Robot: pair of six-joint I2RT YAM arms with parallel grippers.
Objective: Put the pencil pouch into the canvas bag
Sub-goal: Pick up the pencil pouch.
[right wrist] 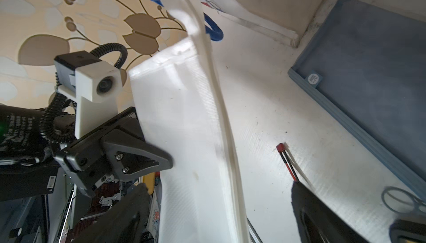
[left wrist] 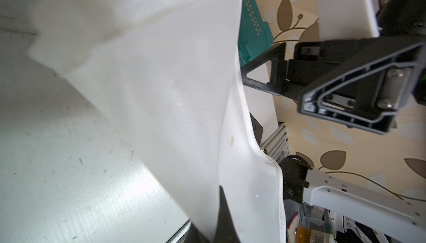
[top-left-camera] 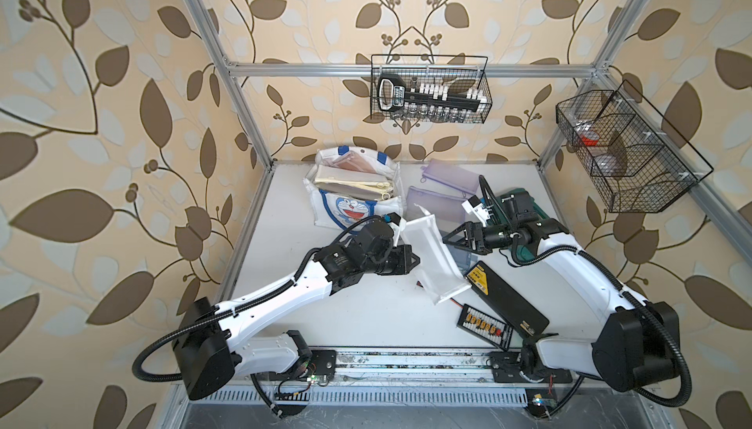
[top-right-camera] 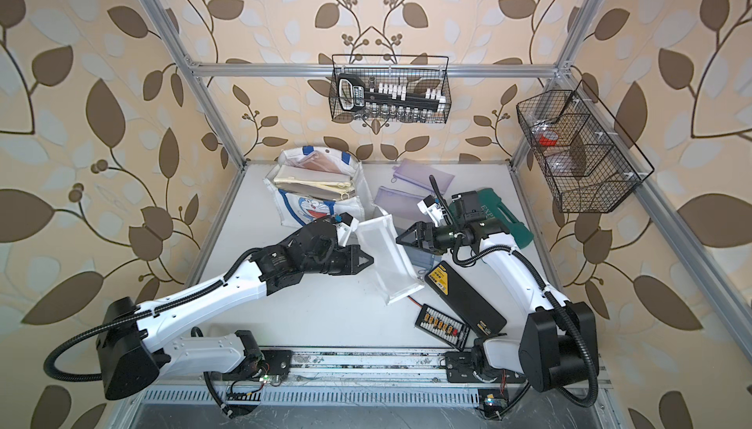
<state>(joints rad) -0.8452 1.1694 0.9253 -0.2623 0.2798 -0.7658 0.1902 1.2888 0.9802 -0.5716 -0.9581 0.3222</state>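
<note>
Pencil pouch (top-left-camera: 433,262): white mesh, up off the worktop (top-left-camera: 358,325) and slanted. One long edge is clamped betw. the L fingers (right wrist: 143,156), which are pressed together on it. R fingers (left wrist: 359,112) are spread wide just beside the opposite edge; no contact I can see. Canvas bag (top-left-camera: 325,211) sits beyond the L fingers, near but apart from the pouch. Handling, my read: v. light and limp, sags away from the pinch, so it will swing and fold; mesh prob. not slippery. Best hold = the stiffer zip/seam edge, near an end, so the free end drops in first. Hard to see: the pinch line itself is behind fabric in L wrist view. Can't tell if the pouch holds anything. Bag mouth already carries cream pouches (top-left-camera: 354,189), so spare room inside is unclear.
</note>
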